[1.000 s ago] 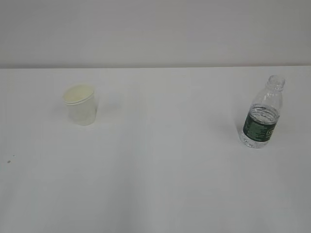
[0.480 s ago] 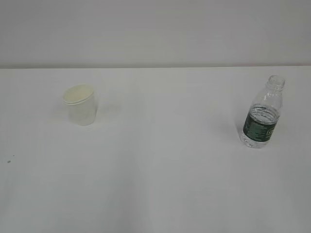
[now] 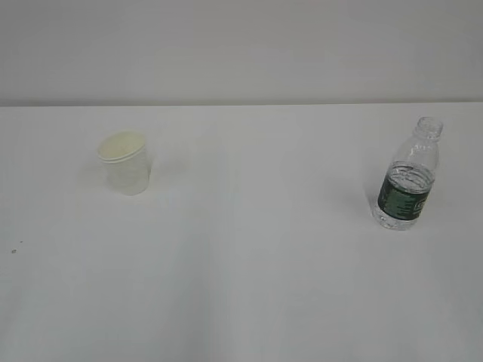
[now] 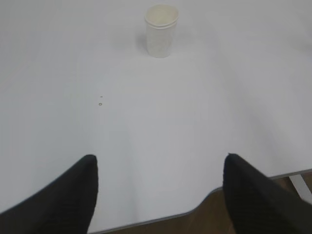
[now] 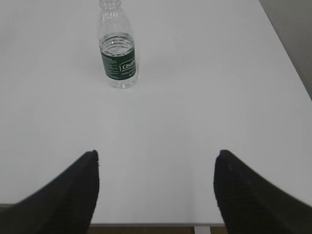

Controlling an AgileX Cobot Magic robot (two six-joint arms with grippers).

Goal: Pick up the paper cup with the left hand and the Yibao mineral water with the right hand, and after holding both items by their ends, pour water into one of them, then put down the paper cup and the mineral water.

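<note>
I am holding my left gripper (image 4: 158, 192) spread wide and empty at the near edge of the table (image 3: 249, 286), its 2 dark, matte fingers (image 4: 63, 195) framing bare white tabletop, with the paper cup (image 4: 161, 30) standing upright well ahead of it and slightly to its centre. My right gripper (image 5: 156, 190) is likewise gaping with nothing between its 2 black fingers (image 5: 253, 195), and the Yibao mineral water (image 5: 117, 46) is standing upright well ahead and off to its left. Judging from this, nothing of the task is done: neither item is being gripped, so both pickups, the pour and the setting-down are all waiting. Seen from the exterior camera, where neither arm is showing, the cup is sitting at the left of the table and the bottle at the right, well apart. The cup is looking small, tapered and thin-walled, white outside and cream inside, with a rolled rim. The bottle is showing clear ribbed plastic, a dark green label band around its middle, an uncapped neck and water reaching about the top of that band. The table surface is appearing smooth, matte and white.
</note>
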